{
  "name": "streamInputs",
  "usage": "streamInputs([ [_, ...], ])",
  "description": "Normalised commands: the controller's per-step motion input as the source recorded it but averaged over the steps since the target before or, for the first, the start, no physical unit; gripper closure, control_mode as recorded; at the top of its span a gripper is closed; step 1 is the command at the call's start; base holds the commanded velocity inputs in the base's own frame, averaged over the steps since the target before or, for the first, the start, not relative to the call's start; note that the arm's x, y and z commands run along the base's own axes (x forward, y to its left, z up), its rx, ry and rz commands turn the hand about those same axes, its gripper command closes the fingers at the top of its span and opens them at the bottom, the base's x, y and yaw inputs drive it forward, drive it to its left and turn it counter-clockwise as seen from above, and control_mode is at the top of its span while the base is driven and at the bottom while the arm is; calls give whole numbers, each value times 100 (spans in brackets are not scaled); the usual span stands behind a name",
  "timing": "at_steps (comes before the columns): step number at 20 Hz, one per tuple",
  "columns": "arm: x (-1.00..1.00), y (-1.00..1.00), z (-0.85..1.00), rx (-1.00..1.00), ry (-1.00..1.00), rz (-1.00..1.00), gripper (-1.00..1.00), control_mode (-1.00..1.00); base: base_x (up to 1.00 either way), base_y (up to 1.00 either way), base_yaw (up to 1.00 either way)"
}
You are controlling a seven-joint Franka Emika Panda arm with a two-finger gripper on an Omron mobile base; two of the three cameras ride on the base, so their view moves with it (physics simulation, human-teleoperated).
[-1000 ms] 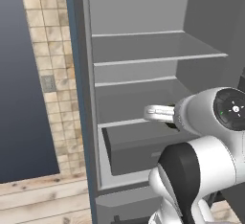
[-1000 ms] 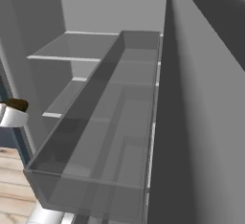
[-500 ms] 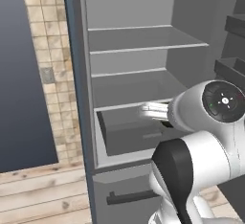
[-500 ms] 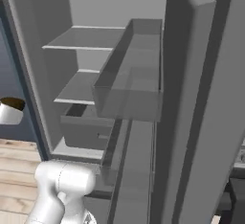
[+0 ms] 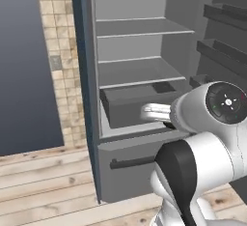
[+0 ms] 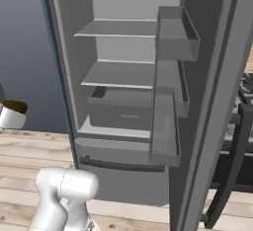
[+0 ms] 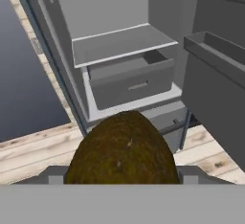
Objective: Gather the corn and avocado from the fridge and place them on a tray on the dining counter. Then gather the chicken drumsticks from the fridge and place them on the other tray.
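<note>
The avocado (image 7: 124, 151), a rounded olive-brown lump, sits low in the middle of the hand view. My gripper (image 7: 122, 177) is shut on it, and only the grey edges of the fingers show at its sides. The open fridge (image 5: 140, 75) stands ahead, its shelves (image 7: 119, 43) bare and a grey drawer (image 7: 131, 82) below them. In the left base view my white arm (image 5: 212, 114) hangs in front of the drawer. A brown-topped white end of the hand (image 6: 12, 114) shows at the left edge of the right base view. Corn, chicken drumsticks and trays are out of view.
The fridge door (image 6: 207, 92) stands open on the right, its bins (image 6: 170, 42) jutting out. A dark panel (image 5: 29, 75) and a tiled wall strip (image 5: 60, 61) lie left of the fridge. Wooden floor (image 5: 48, 181) runs in front.
Both base views have shifted as a whole: the base has backed away from the fridge, so it looks smaller and shows more fully. The arm keeps the same pose.
</note>
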Motion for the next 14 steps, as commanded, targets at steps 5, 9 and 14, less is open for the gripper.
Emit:
streamInputs([
  [5,0,0,0,0,0,0,100,100,-93,52,-3],
  [9,0,0,0,0,0,0,100,100,-93,49,-4],
  [14,0,0,0,0,0,0,100,100,-80,58,-8],
])
